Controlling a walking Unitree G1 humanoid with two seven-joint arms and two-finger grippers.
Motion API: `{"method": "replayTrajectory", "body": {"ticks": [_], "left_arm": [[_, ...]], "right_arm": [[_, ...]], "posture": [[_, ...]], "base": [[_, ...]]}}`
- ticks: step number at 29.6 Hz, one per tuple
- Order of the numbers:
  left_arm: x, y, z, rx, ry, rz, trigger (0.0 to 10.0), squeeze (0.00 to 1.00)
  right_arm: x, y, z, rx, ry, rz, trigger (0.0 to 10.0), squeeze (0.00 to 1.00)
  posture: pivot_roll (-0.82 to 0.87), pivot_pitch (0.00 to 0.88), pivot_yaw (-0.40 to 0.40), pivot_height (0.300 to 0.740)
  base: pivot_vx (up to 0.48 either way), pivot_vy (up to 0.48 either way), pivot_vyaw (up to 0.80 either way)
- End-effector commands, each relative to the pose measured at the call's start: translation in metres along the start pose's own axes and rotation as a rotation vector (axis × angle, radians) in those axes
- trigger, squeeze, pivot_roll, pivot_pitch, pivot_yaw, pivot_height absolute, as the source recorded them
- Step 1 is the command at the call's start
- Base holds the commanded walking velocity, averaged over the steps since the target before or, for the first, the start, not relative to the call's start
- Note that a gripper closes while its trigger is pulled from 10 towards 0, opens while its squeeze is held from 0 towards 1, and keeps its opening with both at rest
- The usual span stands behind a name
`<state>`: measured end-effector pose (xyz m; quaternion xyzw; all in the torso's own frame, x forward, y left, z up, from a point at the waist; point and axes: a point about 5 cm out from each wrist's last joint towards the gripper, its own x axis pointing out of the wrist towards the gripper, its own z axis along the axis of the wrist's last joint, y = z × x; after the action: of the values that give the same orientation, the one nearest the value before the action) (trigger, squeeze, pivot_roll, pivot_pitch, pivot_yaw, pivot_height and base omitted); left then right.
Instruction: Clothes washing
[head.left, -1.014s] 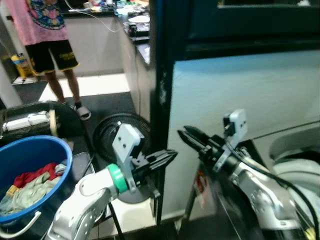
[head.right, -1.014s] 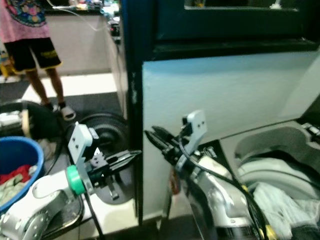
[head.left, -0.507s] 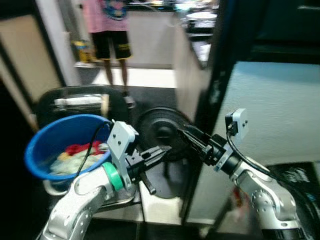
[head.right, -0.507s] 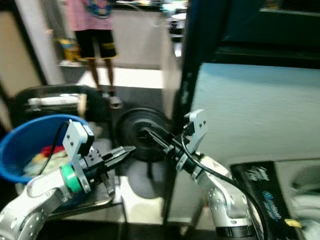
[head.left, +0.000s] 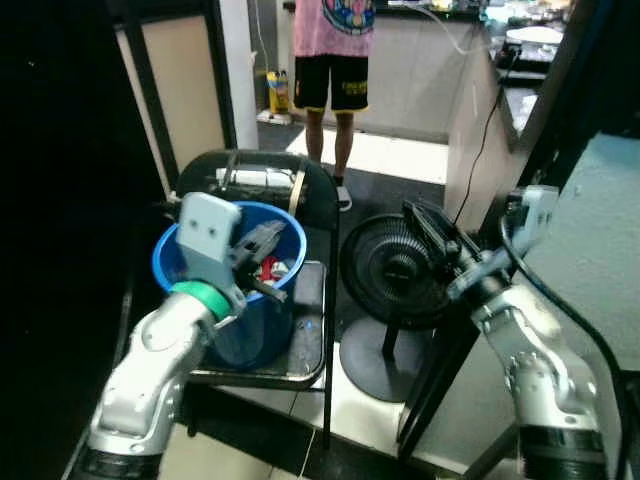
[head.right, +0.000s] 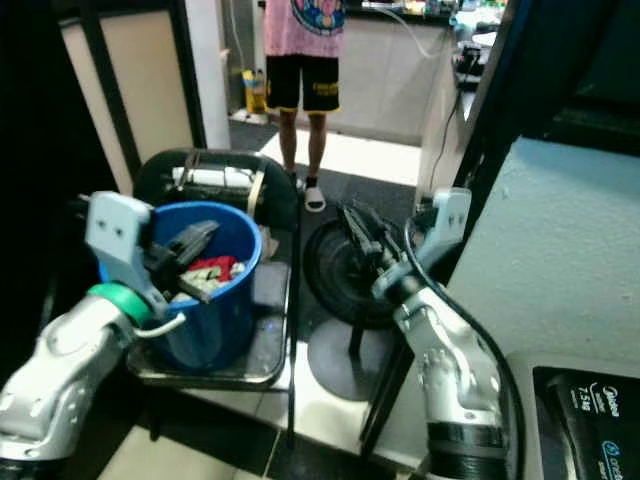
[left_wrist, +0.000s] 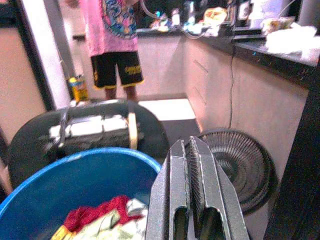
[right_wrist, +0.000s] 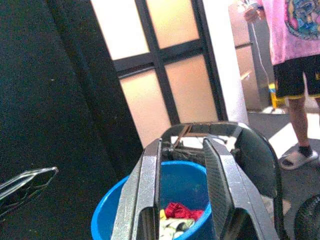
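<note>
One blue bucket (head.left: 262, 320) sits on the seat of one black folding chair (head.left: 305, 330), and everything else is placed from that bucket. Inside it lies a small heap of clothes (head.right: 212, 272) (red and pale pieces, too tangled to count). The left gripper (head.left: 262, 240) is held in front of the bucket, on its near side; its two black fingers are pressed together and grasp nothing. The right gripper (head.left: 428, 232) is held up to the right of the bucket, in front of one black floor fan (head.left: 390, 275) that stands just beside the chair; its fingers are parted by a narrow gap, with nothing between them. Beyond the bucket, one person (head.left: 335, 50) in a pink shirt and black shorts stands on open floor. A dark doorframe (head.left: 150, 90) borders the bucket's left side, and a pale wall (head.right: 565, 250) closes in on the far right.
</note>
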<state>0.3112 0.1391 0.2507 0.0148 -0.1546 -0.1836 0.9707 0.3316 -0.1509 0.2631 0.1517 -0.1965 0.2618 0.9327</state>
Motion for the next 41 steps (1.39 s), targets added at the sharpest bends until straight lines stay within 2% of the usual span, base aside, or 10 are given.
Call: {"method": "replayTrajectory", "body": {"ticks": [1, 4, 6, 10, 13, 17, 22, 31, 33, 41], "left_arm": [[-0.001, -0.002, -0.004, -0.001, 0.024, 0.000, 10.0, 0.00], [-0.011, -0.007, -0.010, -0.059, 0.010, 0.060, 10.0, 0.00], [-0.012, -0.008, -0.011, -0.069, 0.004, 0.067, 10.0, 0.00], [-0.017, -0.014, -0.016, -0.091, -0.004, 0.087, 10.0, 0.00], [-0.018, -0.016, -0.017, -0.087, -0.003, 0.086, 10.0, 0.00], [-0.026, -0.018, -0.036, -0.063, 0.061, 0.080, 10.0, 0.00], [-0.044, -0.017, -0.064, -0.115, 0.139, 0.091, 10.0, 0.00], [-0.051, -0.021, -0.074, -0.124, 0.159, 0.105, 10.0, 0.00], [-0.057, -0.021, -0.086, -0.145, 0.194, 0.128, 10.0, 0.00], [-0.060, -0.020, -0.093, -0.141, 0.204, 0.154, 10.0, 0.00]], "right_arm": [[-0.003, -0.004, -0.005, -0.006, 0.019, -0.035, 10.0, 0.00], [0.000, -0.002, -0.019, -0.041, 0.029, -0.232, 10.0, 0.00], [-0.001, 0.000, -0.022, -0.035, 0.033, -0.257, 10.0, 0.00], [-0.006, 0.010, -0.037, -0.109, 0.081, -0.248, 10.0, 0.00], [-0.007, 0.011, -0.039, -0.128, 0.088, -0.244, 10.0, 0.00], [-0.009, 0.014, -0.047, -0.187, 0.112, -0.227, 10.0, 0.00], [-0.018, 0.014, -0.059, -0.211, 0.155, -0.247, 10.0, 0.00], [-0.025, 0.017, -0.069, -0.230, 0.194, -0.252, 10.0, 0.00], [-0.032, 0.017, -0.079, -0.236, 0.229, -0.260, 10.0, 0.00], [-0.042, 0.011, -0.094, -0.228, 0.277, -0.291, 10.0, 0.00]], "posture": [[0.00, 0.000, 0.041, 0.740], [0.00, 0.000, 0.031, 0.740], [0.00, 0.000, 0.030, 0.740], [0.00, 0.000, 0.023, 0.740], [0.00, 0.001, 0.023, 0.740], [-0.01, 0.008, 0.028, 0.740], [-0.02, 0.012, 0.025, 0.740], [-0.02, 0.014, 0.023, 0.740], [-0.02, 0.014, 0.025, 0.740], [-0.02, 0.010, 0.029, 0.740]], "base": [[0.000, 0.000, 0.00], [0.000, 0.291, 0.00], [0.000, 0.480, 0.00], [0.000, 0.480, 0.00], [0.000, 0.480, 0.00], [0.000, 0.480, 0.00], [0.000, -0.093, 0.00], [0.000, -0.473, 0.00], [0.000, 0.000, 0.00], [0.000, 0.000, 0.00]]}}
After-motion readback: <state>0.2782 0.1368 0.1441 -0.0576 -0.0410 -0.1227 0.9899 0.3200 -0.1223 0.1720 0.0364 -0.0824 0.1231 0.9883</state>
